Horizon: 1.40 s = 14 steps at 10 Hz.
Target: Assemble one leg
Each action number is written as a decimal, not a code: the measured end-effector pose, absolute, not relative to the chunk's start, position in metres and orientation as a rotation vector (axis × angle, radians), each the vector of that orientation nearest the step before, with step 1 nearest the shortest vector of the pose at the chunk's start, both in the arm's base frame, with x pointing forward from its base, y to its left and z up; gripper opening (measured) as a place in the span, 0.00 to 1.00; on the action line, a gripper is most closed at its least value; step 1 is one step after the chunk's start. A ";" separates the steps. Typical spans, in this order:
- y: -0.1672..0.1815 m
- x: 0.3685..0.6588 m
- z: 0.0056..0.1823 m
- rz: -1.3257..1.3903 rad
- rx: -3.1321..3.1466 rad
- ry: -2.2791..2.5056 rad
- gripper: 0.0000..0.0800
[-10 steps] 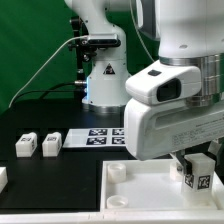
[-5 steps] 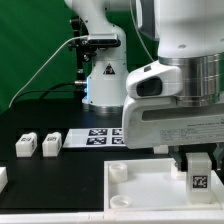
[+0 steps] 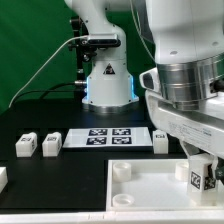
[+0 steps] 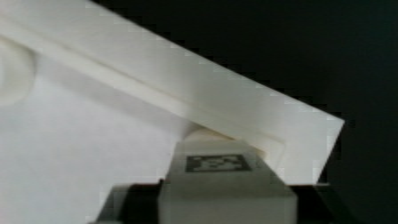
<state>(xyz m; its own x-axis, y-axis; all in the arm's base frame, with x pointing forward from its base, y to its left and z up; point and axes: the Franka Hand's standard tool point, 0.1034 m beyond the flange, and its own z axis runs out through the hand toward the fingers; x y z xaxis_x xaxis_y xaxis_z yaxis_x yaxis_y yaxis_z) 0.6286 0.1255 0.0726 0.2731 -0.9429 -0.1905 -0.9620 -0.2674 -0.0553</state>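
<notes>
My gripper (image 3: 199, 172) is shut on a leg (image 3: 196, 182), a small white block with a black-and-white tag. It holds the leg upright over the right part of the large white slab (image 3: 150, 190) in the exterior view. I cannot tell if the leg touches the slab. In the wrist view the leg (image 4: 224, 168) sits between my dark fingers (image 4: 139, 205), with the slab's surface (image 4: 89, 140) and its edge beyond it. Two more legs (image 3: 25, 146) (image 3: 50, 144) lie on the black table at the exterior view's left. Another (image 3: 160, 139) lies by the marker board.
The marker board (image 3: 108, 138) lies behind the slab. Round sockets (image 3: 121, 170) show at the slab's left corners. A white part (image 3: 2, 178) is cut off at the exterior view's left edge. The arm's base (image 3: 105, 80) stands at the back.
My hand has turned and its bulk has swung toward the exterior view's right, uncovering the marker board and the leg beside it. The held leg has turned with the hand, nearly in place.
</notes>
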 end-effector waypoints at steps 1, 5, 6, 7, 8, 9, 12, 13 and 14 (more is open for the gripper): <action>0.124 0.631 0.071 0.203 -2.140 2.015 0.37; 0.124 0.632 0.071 0.207 -2.004 2.158 0.39; 0.124 0.632 0.071 0.203 -2.031 2.134 0.61; 0.123 0.627 0.068 0.183 -2.219 1.932 0.74; 0.121 0.623 0.068 0.158 -2.405 1.685 0.74; 0.121 0.620 0.070 0.136 -2.515 1.509 0.80; 0.118 0.618 0.071 0.065 -2.726 1.076 0.81; 0.118 0.619 0.071 0.046 -2.781 0.918 0.81; 0.118 0.619 0.071 0.028 -2.838 0.752 0.81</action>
